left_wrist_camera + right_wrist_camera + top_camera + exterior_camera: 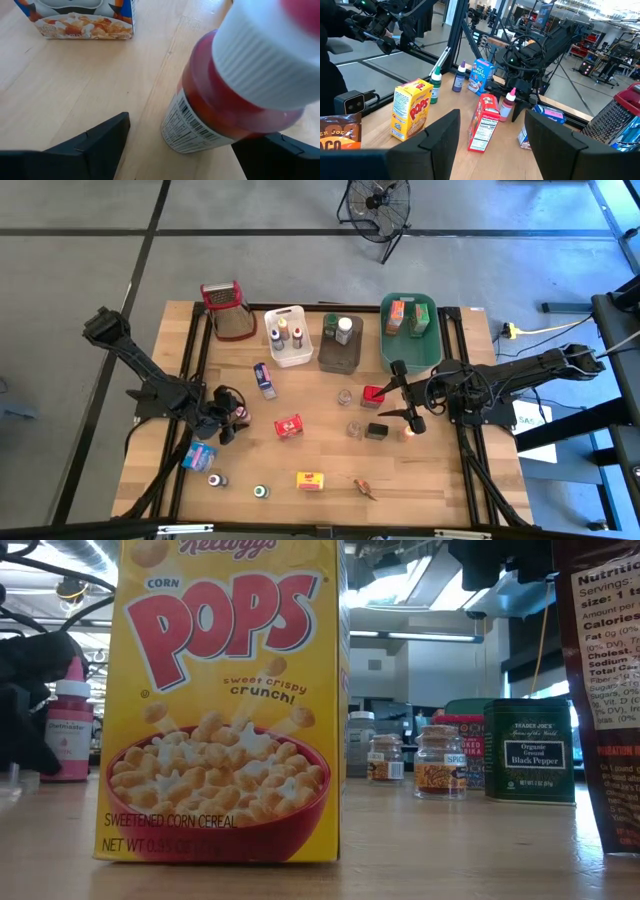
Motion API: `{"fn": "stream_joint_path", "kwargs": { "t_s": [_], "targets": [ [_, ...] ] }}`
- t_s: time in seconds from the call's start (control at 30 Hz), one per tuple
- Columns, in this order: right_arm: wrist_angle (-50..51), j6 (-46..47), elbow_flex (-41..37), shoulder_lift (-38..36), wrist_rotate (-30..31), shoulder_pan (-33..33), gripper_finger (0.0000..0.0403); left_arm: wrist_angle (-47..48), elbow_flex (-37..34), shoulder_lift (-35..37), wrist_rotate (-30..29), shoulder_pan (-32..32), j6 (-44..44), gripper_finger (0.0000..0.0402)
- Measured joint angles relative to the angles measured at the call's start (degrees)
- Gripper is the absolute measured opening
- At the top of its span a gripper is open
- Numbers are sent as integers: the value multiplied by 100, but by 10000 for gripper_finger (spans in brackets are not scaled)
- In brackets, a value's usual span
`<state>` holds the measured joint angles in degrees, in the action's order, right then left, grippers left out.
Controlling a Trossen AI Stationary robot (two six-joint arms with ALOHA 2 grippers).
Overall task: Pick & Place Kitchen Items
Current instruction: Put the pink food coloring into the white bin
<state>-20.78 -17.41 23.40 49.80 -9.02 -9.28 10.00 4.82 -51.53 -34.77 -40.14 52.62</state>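
We see the left gripper (pixel 175 150) spread wide around a small red bottle with white ribbed cap (pixel 240 95), cap cropped; right gripper (pixel 490 135) hangs half open, empty

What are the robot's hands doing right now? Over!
Left gripper open around the red bottle, not gripping yet. Right gripper open, empty, above the table by the red box. Nothing in the way.
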Motion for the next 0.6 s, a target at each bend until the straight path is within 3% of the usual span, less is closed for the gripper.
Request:
{"fn": "stream_joint_path", "kwargs": {
  "t_s": [0.23, 0.6],
  "targets": [
    [0, 0, 0, 0, 0, 0, 224, 47, -7, -7, -249, 4, 4, 275],
    [0, -2, 0, 1, 0, 0, 224, 13, -7, -2, -281, 4, 9, 159]
  ]
}}
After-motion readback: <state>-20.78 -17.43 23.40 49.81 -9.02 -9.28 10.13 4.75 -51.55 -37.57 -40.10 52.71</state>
